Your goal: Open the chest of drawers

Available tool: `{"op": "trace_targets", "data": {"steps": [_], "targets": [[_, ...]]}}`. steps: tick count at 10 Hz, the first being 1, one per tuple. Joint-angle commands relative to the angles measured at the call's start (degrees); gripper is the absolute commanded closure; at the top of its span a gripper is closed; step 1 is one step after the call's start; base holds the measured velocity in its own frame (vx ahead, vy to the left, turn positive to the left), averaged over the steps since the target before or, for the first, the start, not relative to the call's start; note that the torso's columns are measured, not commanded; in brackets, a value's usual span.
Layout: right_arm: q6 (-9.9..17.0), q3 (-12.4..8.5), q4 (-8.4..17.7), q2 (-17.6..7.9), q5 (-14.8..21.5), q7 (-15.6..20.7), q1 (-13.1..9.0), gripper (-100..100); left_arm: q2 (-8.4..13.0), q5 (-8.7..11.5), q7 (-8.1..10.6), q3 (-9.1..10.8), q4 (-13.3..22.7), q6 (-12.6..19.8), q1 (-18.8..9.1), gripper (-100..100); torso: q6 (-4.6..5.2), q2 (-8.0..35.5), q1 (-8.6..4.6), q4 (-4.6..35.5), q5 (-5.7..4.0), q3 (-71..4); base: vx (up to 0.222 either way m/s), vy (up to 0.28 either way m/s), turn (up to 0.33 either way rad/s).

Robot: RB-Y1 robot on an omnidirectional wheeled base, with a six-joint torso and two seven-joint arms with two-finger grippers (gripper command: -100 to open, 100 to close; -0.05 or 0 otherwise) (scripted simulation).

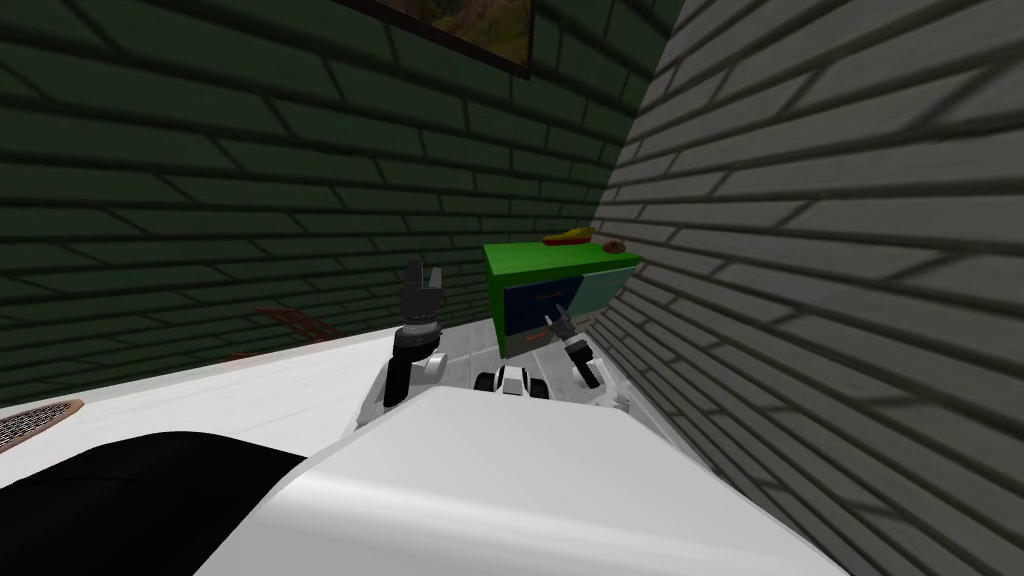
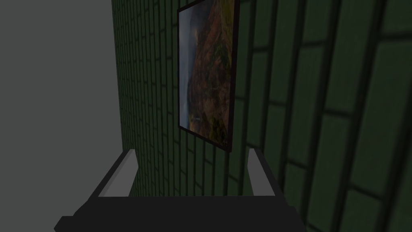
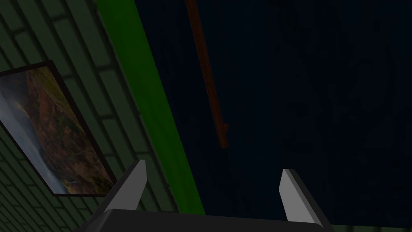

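The chest of drawers stands in the corner where the dark green brick wall meets the grey brick wall. It has a bright green top and frame with dark blue and teal drawer fronts. Starting at the left, the left gripper is raised and points up, well apart from the chest. In its wrist view the left gripper has its two fingers spread wide with nothing between them, so this arm looks idle. Further right, the right gripper is low and close in front of the chest's blue fronts. From its own camera the right gripper is fully open and holds nothing. Ahead of it lie the green frame edge, a dark blue drawer front and a thin reddish-brown handle, whose near end falls in line with the gap between the fingers but is not touched by them. On the chest's top sit a yellow and red object and, nearer the grey wall, a small brown object. No drawer appears pulled out in the head view, so I judge the task barely begun. The approach looks nearly done, but the reach onto the handle, the closing of the fingers and the pull outward are all left to do.
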Motion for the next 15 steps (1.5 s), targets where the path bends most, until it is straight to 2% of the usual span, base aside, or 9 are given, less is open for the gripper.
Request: {"op": "trace_targets", "data": {"steps": [1, 2, 4, 5, 9, 12, 13, 15], "targets": [[-0.08, -0.51, 1.53, 1.11, 1.85, 4.15, -1.16, -100, 0.0, 0.0, 0.0, 0.0, 0.0, 0.0, 0.0, 0, 0.0, 0.0, 0.0, 0.0, 0.0, -0.01, 0.038, -0.024, -0.024], [-0.08, -0.51, 1.53, 1.11, 1.85, 4.52, -1.16, -100, 0.0, 0.0, 0.0, 0.0, 0.0, 0.0, 0.0, 0, 0.0, -0.01, -0.03, -0.01, -0.01, -0.01, 0.034, -0.018, -0.012], [-0.36, -1.21, 3.42, 3.26, 3.89, 8.35, -2.45, -100, 0.0, 0.0, 0.0, 0.0, 0.0, 0.0, 0.0, 0, 0.0, -0.03, 0.0, -0.01, 0.0, -0.02, 0.052, -0.019, -0.032], [-0.36, -1.21, 3.42, 3.26, 3.89, 9.0, -2.45, -100, 0.0, 0.0, 0.0, 0.0, 0.0, 0.0, 0.0, 0, 0.0, -0.06, 0.0, -0.02, 0.0, -0.04, 0.038, -0.013, -0.011], [-0.83, -2.26, 5.98, 9.42, 6.65, 15.04, -4.28, -100, 0.0, 0.0, 0.0, 0.0, 0.0, 0.0, 0.0, 0, 0.0, -0.01, -0.01, 0.0, -0.01, -0.01, 0.041, -0.02, -0.027], [-0.98, -2.58, 6.69, 13.65, 7.4, 16.69, -4.8, -100, 0.0, 0.0, 0.0, 0.0, 0.0, 0.0, 0.0, 0, 0.0, 0.03, 0.01, 0.01, 0.0, 0.02, 0.026, -0.015, -0.012], [-0.76, -2.48, 6.58, 12.8, 7.35, 16.23, -4.96, -100, 0.0, 0.0, 0.0, 0.0, 0.0, 0.0, 0.0, 0, 0.0, 0.06, 0.0, 0.01, 0.0, 0.03, 0.006, -0.005, 0.001], [1.84, -2.03, 5.89, 12.14, 7.98, 14.56, -6.62, -100, 0.0, 0.0, 0.0, -0.01, 0.0, 0.0, -0.01, 0, -0.02, -0.05, 0.07, -0.01, 0.02, -0.03, 0.039, 0.022, 0.048]]}}
